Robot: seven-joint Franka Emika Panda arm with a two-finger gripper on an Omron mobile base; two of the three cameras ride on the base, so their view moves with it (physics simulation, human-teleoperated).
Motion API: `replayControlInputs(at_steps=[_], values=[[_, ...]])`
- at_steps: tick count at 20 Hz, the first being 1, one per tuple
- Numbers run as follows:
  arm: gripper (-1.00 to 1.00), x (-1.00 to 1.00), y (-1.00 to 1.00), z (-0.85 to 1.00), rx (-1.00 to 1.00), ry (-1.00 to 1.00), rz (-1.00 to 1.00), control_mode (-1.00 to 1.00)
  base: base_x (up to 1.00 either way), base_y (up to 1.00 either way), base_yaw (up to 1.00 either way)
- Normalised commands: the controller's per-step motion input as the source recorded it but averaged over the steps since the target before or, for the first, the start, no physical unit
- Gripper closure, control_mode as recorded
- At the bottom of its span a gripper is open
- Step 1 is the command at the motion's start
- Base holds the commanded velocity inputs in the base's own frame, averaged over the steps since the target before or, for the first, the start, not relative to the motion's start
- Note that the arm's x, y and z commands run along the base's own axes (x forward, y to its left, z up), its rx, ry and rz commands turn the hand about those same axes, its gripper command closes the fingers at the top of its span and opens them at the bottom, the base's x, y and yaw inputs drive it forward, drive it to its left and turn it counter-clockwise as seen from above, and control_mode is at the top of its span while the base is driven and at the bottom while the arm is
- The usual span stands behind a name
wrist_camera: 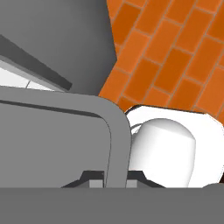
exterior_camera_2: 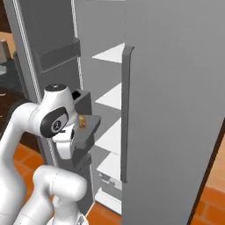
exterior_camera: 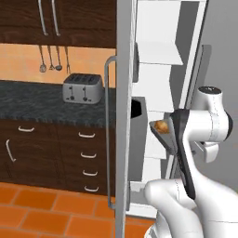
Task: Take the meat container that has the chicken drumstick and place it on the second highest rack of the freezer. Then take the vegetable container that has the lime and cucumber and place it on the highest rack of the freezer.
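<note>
While our gripper (wrist_camera: 114, 178) pinches the meat container's (exterior_camera: 168, 135) rim, holding its chicken drumstick (exterior_camera: 161, 126) before the open freezer (exterior_camera: 160, 83), both containers remain unshelved, we judge.

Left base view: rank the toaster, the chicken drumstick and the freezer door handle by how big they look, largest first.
1. Freezer door handle, a long bar running far down the door edge.
2. Toaster on the counter, though it stands farther back.
3. Chicken drumstick, a small lump in the grey container.
</note>
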Motion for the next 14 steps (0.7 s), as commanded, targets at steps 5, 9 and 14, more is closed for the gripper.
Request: replayControlInputs(at_steps=[5, 9, 14], values=[[1.00, 0.00, 0.00, 0.00, 0.00, 0.00, 0.00, 1.00, 0.23, -0.31, 0.07], [1.00, 0.00, 0.00, 0.00, 0.00, 0.00, 0.00, 1.00, 0.67, 0.00, 0.00], [1.00, 0.00, 0.00, 0.00, 0.00, 0.00, 0.00, 1.00, 0.62, 0.01, 0.00]])
